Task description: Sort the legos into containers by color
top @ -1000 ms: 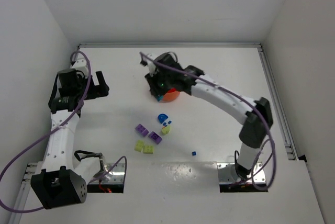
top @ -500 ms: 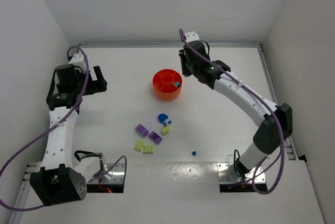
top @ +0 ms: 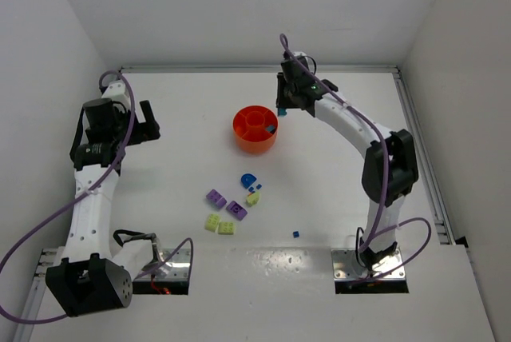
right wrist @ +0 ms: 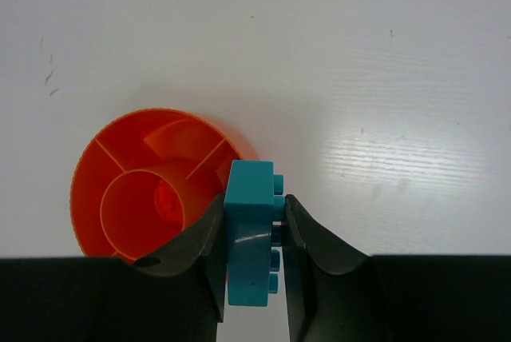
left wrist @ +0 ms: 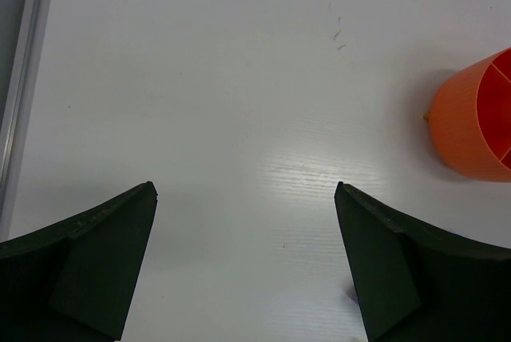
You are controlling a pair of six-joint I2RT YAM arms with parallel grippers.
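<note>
The orange bowl (top: 255,129) with wedge compartments stands at the table's middle back. It also shows in the right wrist view (right wrist: 144,190) and in the left wrist view (left wrist: 477,118). My right gripper (top: 283,108) hangs just right of and behind the bowl. It (right wrist: 254,208) is shut on a teal brick (right wrist: 251,230). A small blue piece (top: 271,128) lies at the bowl's right rim. Loose legos lie nearer: a blue rounded one (top: 248,179), purple ones (top: 215,196), lime ones (top: 227,228). My left gripper (top: 148,122) is open and empty (left wrist: 245,190), far left of the bowl.
A tiny blue brick (top: 295,234) lies alone near the front. A metal rail (top: 419,150) runs along the table's right edge and another along the back. White walls close in the left, back and right.
My right gripper has swung from above the bowl to its back right, leaving the bowl uncovered. My left arm has drifted slightly left.
</note>
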